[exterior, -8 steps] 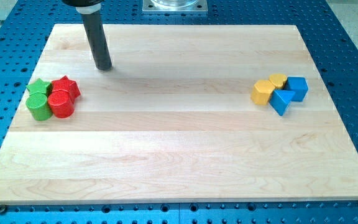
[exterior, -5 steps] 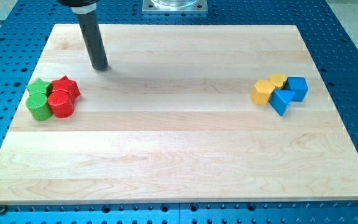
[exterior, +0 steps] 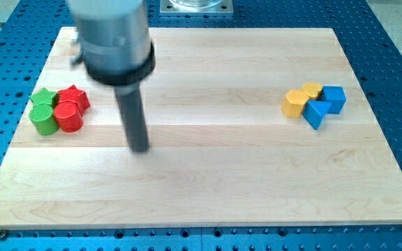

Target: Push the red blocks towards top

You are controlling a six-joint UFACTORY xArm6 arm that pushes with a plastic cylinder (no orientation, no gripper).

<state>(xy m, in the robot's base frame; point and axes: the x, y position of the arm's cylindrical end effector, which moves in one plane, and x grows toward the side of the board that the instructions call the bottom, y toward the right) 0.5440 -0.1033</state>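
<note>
A red cylinder (exterior: 69, 116) and a red star (exterior: 75, 97) sit at the view's left on the wooden board (exterior: 208, 167), touching each other. A green star (exterior: 44, 96) and a green cylinder (exterior: 44, 120) press against their left sides. My tip (exterior: 139, 148) is on the board to the right of and below the red blocks, apart from them by about a hand's width. The rod above it is blurred.
At the view's right stands a cluster of a yellow hexagonal block (exterior: 294, 103), a yellow heart (exterior: 313, 90), a blue cube (exterior: 334, 98) and a blue triangle (exterior: 317, 113). A metal mount (exterior: 196, 6) is at the view's top.
My tip has moved from above the red blocks down and to the right, to a spot below and right of them. No block has moved.
</note>
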